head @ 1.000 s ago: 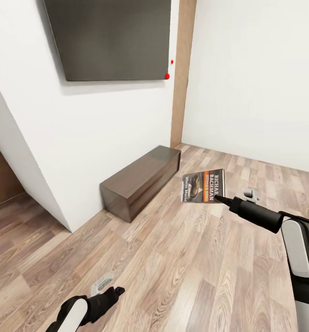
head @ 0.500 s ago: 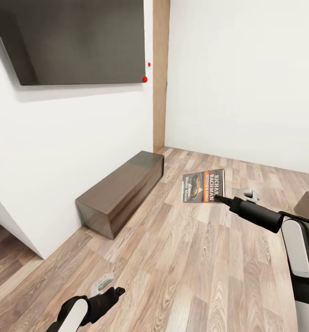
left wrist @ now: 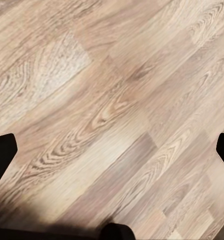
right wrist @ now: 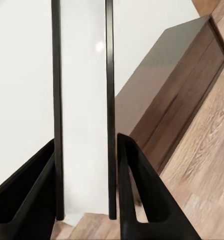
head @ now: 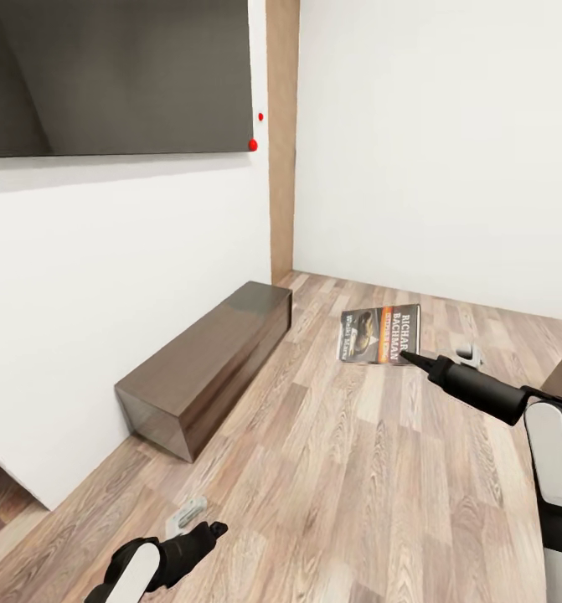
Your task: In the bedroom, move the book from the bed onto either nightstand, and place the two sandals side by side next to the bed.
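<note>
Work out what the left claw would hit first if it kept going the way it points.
Probably the floor: the left claw is angled down at the bare planks, with nothing between.

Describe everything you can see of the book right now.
The book is a thick hardcover with a dark cover, a picture, an orange band and white lettering reading RICHARD BACHMAN. It is held in the air above the wood floor, cover toward the head camera, pinched at one edge by the right gripper. In the right wrist view it shows edge-on between the fingers.
</note>
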{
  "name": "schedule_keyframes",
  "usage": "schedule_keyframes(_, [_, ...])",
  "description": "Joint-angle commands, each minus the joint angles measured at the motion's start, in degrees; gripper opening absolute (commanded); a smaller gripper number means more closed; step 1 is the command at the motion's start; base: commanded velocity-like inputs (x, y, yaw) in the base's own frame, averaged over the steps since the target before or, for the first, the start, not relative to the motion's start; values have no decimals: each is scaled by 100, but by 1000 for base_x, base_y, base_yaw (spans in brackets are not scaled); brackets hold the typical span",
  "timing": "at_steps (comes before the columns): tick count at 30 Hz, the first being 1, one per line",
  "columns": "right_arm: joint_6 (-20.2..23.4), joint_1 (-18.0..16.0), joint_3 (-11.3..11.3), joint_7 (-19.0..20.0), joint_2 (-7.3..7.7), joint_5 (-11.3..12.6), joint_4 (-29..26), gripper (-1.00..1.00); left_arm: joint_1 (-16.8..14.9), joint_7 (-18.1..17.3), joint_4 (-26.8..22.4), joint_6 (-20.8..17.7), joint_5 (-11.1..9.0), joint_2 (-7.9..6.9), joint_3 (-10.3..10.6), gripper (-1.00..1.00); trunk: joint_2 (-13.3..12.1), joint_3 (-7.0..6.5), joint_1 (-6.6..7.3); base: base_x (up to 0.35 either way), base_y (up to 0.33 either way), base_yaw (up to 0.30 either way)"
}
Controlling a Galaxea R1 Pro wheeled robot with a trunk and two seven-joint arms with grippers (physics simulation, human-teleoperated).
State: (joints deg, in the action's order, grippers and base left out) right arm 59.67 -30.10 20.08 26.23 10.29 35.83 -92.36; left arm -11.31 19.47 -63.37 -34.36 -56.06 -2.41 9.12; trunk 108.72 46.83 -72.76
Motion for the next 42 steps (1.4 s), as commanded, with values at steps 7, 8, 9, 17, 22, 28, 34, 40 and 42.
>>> schedule_keyframes(7, [33,-8,317,58,12,343,-1,-100,-3,57,-9,-1,-58,-5,18,100,2,9,-3,326,-104,-123])
schedule_keyframes(8, [33,-9,330,58,13,357,-1,-100,-3,57,-9,1,-57,-5,19,100,2,9,-3,326,-126,-228])
schedule_keyframes(9, [33,-10,339,58,14,369,-1,-100,-3,57,-9,0,-56,-5,19,100,2,9,-3,326,-127,-235])
schedule_keyframes(17, [33,-13,379,57,17,413,-1,-100,-3,57,-9,-1,-55,-5,19,100,2,10,-3,326,-129,-256])
schedule_keyframes(22, [33,-13,381,57,15,415,-1,-100,-3,57,-5,-1,-54,-5,19,100,2,10,-3,326,-122,-263])
schedule_keyframes(28, [33,-11,382,57,9,416,-1,-100,-3,57,5,-1,-54,-5,19,100,2,10,-3,326,-112,-264])
schedule_keyframes(34, [33,-10,382,57,9,416,-1,-100,-3,57,8,0,-54,-5,19,100,2,10,-3,326,-105,-265])
schedule_keyframes(40, [33,-10,386,57,8,414,-1,-100,-3,57,9,-1,-54,-5,19,100,2,10,-3,326,-100,-266])
schedule_keyframes(42, [33,-11,391,57,8,414,-1,-100,-3,57,9,1,-54,-5,19,100,2,10,-3,326,-97,-266])
